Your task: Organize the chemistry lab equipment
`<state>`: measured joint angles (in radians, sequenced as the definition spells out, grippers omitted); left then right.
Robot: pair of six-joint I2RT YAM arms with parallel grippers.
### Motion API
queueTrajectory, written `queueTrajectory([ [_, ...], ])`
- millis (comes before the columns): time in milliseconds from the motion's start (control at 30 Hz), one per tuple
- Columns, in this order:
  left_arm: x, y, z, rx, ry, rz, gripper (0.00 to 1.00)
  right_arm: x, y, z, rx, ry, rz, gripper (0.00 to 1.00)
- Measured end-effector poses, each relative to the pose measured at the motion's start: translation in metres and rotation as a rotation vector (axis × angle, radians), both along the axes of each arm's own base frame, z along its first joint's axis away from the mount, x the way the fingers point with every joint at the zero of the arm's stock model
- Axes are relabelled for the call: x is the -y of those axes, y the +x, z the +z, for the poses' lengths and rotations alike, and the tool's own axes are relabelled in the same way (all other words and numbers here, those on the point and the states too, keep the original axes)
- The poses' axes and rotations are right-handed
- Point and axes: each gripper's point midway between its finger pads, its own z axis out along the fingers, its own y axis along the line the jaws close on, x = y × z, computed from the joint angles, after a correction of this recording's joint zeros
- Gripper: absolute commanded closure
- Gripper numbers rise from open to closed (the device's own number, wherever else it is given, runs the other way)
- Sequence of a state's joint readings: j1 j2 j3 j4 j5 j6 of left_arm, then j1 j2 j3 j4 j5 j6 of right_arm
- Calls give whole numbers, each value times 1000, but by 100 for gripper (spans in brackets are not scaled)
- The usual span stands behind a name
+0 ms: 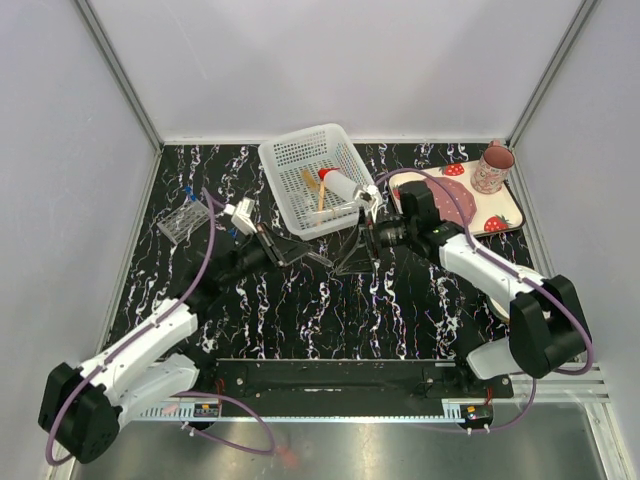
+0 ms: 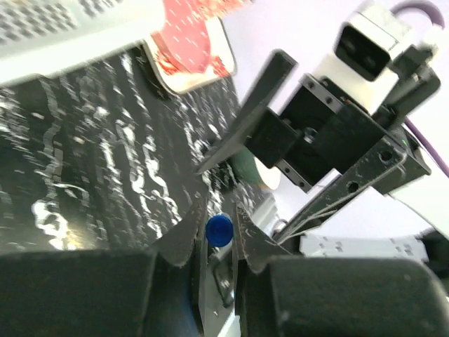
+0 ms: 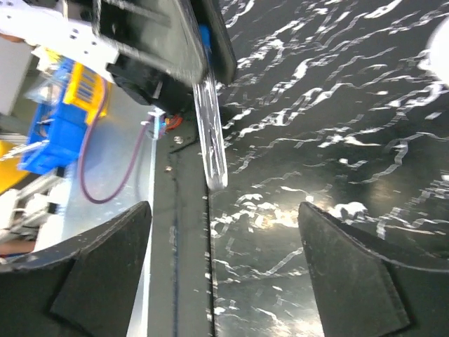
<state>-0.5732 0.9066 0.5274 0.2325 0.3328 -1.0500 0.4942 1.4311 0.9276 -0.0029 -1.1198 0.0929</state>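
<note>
My left gripper (image 1: 316,258) is shut on a small clear tube with a blue cap (image 2: 219,229) and holds it above the black marbled table. The tube (image 3: 210,133) also shows in the right wrist view, hanging from the left gripper's fingers (image 3: 175,42). My right gripper (image 1: 355,262) is open and empty, facing the left gripper just to its right, with the tube ahead of its spread jaws. The clear tube rack (image 1: 188,221) stands at the left. The red-capped squeeze bottle (image 1: 340,186) and wooden sticks (image 1: 312,186) lie in the white basket (image 1: 285,152). I see no funnel.
The strawberry-print tray (image 1: 505,212) with a pink plate (image 1: 462,198) and a pink mug (image 1: 492,168) sits at the back right. The black base rail (image 1: 350,375) runs along the near edge. White walls enclose the table on three sides.
</note>
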Motion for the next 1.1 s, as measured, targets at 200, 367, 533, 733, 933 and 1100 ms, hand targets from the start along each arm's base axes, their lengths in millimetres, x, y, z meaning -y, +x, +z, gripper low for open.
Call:
queueTrajectory([
  [200,-61,35,1,29,219,196,96,40,27,1,92,-24,-107,0],
  [367,-125,65,-5,30,466,375,95,58,33,-3,185,-72,-143,0],
  [533,-184,95,-29,-42,704,500,95,80,45,-16,255,-130,-188,0],
  [733,-236,120,-62,-153,852,584,95,97,51,-29,285,-186,-212,0],
  [933,-279,140,-85,-227,893,669,95,104,49,-37,325,-231,-199,0],
  [1100,-302,159,-88,-241,914,712,95,107,44,-44,328,-259,-180,0],
])
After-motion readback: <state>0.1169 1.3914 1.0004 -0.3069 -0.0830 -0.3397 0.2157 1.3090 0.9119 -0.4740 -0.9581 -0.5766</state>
